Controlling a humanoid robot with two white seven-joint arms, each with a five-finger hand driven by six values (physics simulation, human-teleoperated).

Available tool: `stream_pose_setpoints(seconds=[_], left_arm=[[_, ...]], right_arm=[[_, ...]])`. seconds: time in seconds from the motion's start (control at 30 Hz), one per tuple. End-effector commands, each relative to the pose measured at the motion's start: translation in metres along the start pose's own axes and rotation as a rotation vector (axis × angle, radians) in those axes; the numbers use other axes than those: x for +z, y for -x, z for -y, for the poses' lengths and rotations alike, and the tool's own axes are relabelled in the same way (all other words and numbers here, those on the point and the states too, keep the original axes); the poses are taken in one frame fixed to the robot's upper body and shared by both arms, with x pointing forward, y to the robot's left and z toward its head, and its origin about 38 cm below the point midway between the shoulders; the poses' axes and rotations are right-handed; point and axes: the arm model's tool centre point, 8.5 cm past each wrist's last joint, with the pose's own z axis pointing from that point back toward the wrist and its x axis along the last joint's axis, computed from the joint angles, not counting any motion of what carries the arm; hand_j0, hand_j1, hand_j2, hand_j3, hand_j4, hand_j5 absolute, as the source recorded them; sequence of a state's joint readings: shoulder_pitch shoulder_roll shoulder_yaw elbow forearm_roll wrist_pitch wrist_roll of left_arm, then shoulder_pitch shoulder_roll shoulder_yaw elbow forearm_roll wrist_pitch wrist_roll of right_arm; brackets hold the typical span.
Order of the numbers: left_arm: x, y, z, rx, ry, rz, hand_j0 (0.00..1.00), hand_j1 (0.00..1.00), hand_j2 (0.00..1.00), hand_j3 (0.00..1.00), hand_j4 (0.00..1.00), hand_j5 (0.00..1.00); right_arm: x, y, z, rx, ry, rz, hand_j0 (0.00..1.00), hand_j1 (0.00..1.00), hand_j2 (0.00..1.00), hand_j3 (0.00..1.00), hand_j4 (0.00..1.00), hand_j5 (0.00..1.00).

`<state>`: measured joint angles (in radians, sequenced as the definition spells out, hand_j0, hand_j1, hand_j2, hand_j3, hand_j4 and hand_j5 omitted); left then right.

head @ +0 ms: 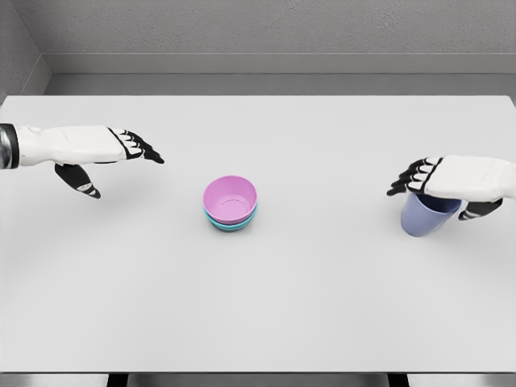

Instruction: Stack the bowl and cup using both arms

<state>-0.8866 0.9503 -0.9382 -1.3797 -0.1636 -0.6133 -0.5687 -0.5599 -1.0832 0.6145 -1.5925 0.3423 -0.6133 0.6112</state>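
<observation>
My left hand (pixel 97 149) sits at the upper left of the frame, its arm entering from the left edge. It hovers above the desk (pixel 322 306). The fingers (pixel 145 150) are extended and point toward the centre of the frame; the thumb hangs below the palm. The hand holds nothing.

Just left of frame centre, a pink bowl (pixel 230 199) stands upright, nested inside a teal bowl (pixel 230 225). Only the lower rim and base of the teal bowl show beneath the pink one. The stack rests on the desk, well apart from both hands.

At the right of the frame, a lavender cup (pixel 427 218) stands on the desk, tilted slightly, with its wider open end at the top. My right hand (pixel 459 179) lies over the top of the cup, its arm entering from the right edge. The fingers point toward the left of the frame and are only slightly curled; the thumb shows at the cup's right side. I cannot tell whether the hand actually grips the cup or merely covers it.
</observation>
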Motion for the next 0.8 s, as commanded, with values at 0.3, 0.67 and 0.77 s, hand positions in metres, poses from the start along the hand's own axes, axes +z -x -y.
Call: stream_pose_setpoints(seconds=[0.3,0.67,0.77], left_arm=[[0.0006,0.0004,-0.0004,0.005,-0.003,-0.001,1.00,1.00,1.00,1.00,1.00,1.00],[0.0004,0.0004,0.0002,0.007,-0.004,-0.001,1.00,1.00,1.00,1.00,1.00,1.00],[0.0004,0.0004,0.0002,0.007,-0.004,-0.001,1.00,1.00,1.00,1.00,1.00,1.00]], right_arm=[[-0.0039,0.0012,-0.0043,-0.007,-0.009,-0.003,1.00,1.00,1.00,1.00,1.00,1.00],[-0.0051,0.0012,-0.0040,-0.006,-0.008,-0.003,0.85,0.85,0.85,0.85,0.85,0.85],[-0.0047,0.0018,-0.0039,-0.006,-0.007,-0.005,0.82,0.82,0.82,0.82,0.82,0.82]])
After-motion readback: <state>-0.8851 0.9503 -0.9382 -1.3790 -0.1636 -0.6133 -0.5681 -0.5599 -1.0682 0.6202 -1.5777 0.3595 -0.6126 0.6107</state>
